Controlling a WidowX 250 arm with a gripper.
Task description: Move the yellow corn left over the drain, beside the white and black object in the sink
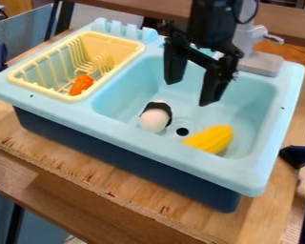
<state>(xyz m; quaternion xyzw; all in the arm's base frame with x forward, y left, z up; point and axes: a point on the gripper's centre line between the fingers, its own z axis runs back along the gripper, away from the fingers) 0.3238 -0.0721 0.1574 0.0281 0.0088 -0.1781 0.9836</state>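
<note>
Bounded by sink rim (pixel 156 147), with open basin floor (pixel 226 115) behind yellow toy (pixel 209 139); hanging down above, with empty pincer (pixel 190 92) wide.

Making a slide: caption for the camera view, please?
Open gripper above a toy sink with a yellow piece and a black-and-white piece; an orange piece in the rack.

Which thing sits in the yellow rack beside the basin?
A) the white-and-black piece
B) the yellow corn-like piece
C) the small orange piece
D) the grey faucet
C: the small orange piece lies inside the yellow rack, while the yellow corn-like piece and the white-and-black piece are in the basin.
</note>
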